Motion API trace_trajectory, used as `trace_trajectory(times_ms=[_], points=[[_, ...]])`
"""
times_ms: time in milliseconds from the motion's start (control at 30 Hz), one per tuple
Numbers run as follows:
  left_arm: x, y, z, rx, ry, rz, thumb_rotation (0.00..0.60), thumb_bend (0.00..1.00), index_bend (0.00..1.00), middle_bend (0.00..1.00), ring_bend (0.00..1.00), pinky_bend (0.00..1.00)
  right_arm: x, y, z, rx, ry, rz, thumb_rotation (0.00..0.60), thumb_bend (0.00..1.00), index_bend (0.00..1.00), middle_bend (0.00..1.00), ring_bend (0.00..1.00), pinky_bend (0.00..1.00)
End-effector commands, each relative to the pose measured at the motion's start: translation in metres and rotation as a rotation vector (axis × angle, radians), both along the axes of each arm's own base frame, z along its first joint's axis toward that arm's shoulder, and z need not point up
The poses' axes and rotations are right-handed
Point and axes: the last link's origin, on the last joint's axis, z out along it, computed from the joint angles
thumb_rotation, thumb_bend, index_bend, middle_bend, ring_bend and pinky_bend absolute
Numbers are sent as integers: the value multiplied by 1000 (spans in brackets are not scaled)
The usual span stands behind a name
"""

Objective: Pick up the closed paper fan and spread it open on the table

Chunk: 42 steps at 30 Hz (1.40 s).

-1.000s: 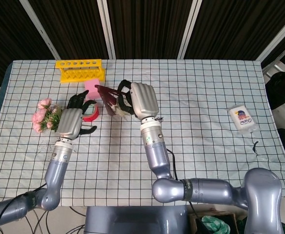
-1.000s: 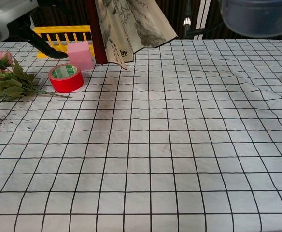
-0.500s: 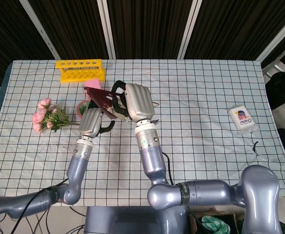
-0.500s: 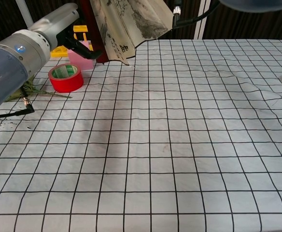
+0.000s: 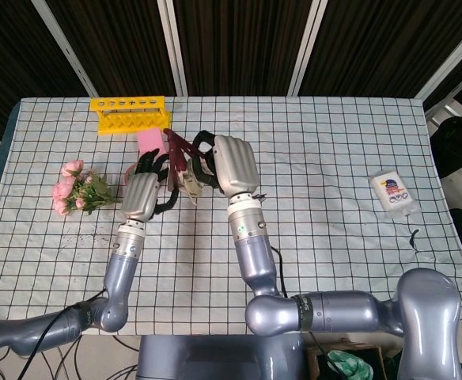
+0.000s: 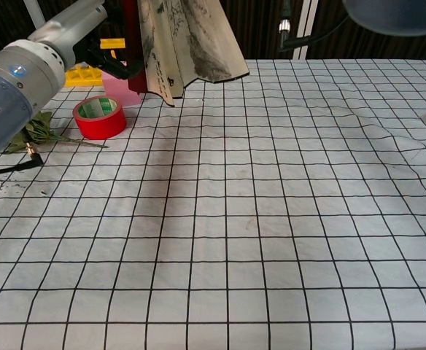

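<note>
The paper fan point(image 5: 182, 162) is held up above the table, partly spread. In the chest view its painted leaf point(image 6: 187, 40) fans out to the right of a dark red outer rib point(image 6: 131, 44). My right hand point(image 5: 232, 165) grips the fan from the right side, its back toward the head camera. My left hand point(image 5: 142, 195) reaches in from the left, and its dark fingers point(image 6: 117, 67) curl onto the outer rib. The fan's pivot end is hidden between the two hands.
A red tape roll point(image 6: 98, 117) lies below the fan, with a pink block point(image 5: 149, 141) behind it. The yellow rack point(image 5: 130, 114) stands at the back left. Pink flowers point(image 5: 74, 188) lie at the left. A white packet point(image 5: 393, 192) rests at the far right.
My left hand swung in from beside the flowers to the fan and took its outer rib. The fan shifted slightly with my right hand, and its leaf is spread no wider than before.
</note>
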Motion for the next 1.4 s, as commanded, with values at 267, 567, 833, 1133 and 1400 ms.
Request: trace_trajectory(times_ms=[267, 567, 833, 1133, 1400], points=[[-14, 0, 14, 27, 12, 13, 600, 475, 684, 177, 0, 0, -23, -9, 8, -33, 34, -25, 600, 814, 963, 961, 1000, 912], [-31, 2, 39, 72, 27, 37, 600, 475, 684, 177, 0, 0, -67, -24, 16, -104, 132, -74, 600, 813, 964, 961, 1000, 912], [-37, 4, 50, 87, 43, 45, 600, 475, 684, 177, 0, 0, -91, -29, 19, -137, 163, -90, 600, 814, 964, 961, 1000, 912], [-29, 10, 34, 68, 56, 36, 600, 475, 684, 178, 0, 0, -128, -33, 17, -211, 276, -53, 600, 814, 964, 961, 1000, 912], [-19, 16, 28, 79, 55, 20, 600, 475, 684, 178, 0, 0, -157, -39, 19, -257, 306, -77, 600, 814, 964, 961, 1000, 912]])
